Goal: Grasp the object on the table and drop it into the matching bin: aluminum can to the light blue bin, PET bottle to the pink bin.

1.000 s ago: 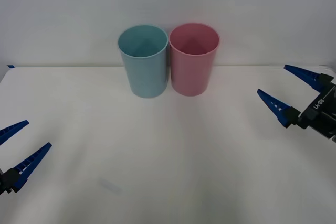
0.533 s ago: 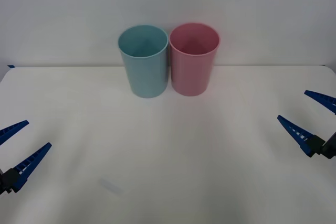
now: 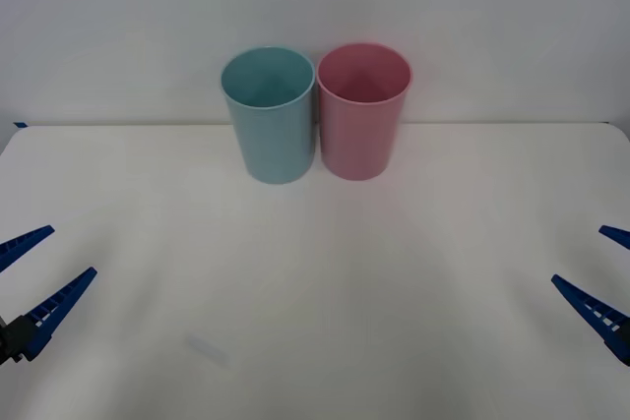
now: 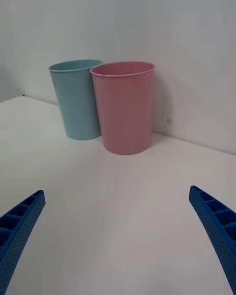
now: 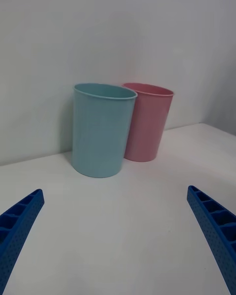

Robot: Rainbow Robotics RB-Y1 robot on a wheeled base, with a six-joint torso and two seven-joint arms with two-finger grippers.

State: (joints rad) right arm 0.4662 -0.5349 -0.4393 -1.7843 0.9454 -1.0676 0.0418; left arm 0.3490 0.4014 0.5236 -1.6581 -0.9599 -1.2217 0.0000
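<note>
The light blue bin [image 3: 271, 130] and the pink bin [image 3: 362, 125] stand side by side, touching, at the back middle of the white table [image 3: 315, 272]. The object, whether PET bottle or aluminum can, is out of view. My left gripper [image 3: 72, 251] hovers open at the front left edge, with nothing between its fingers. My right gripper [image 3: 578, 255] is open and empty at the front right edge. The right wrist view has the pink bin [image 4: 125, 110] nearer than the light blue bin [image 4: 76, 103]. The left wrist view has the light blue bin [image 5: 101, 132] in front of the pink bin [image 5: 150, 125].
A plain white wall rises just behind the bins. A faint smudge [image 3: 207, 346] marks the tabletop near the front left. Wide bare tabletop lies between both grippers and the bins.
My right gripper has drawn back from beside the pink bin's right toward the front right edge, staying open. The left arm has not moved.
</note>
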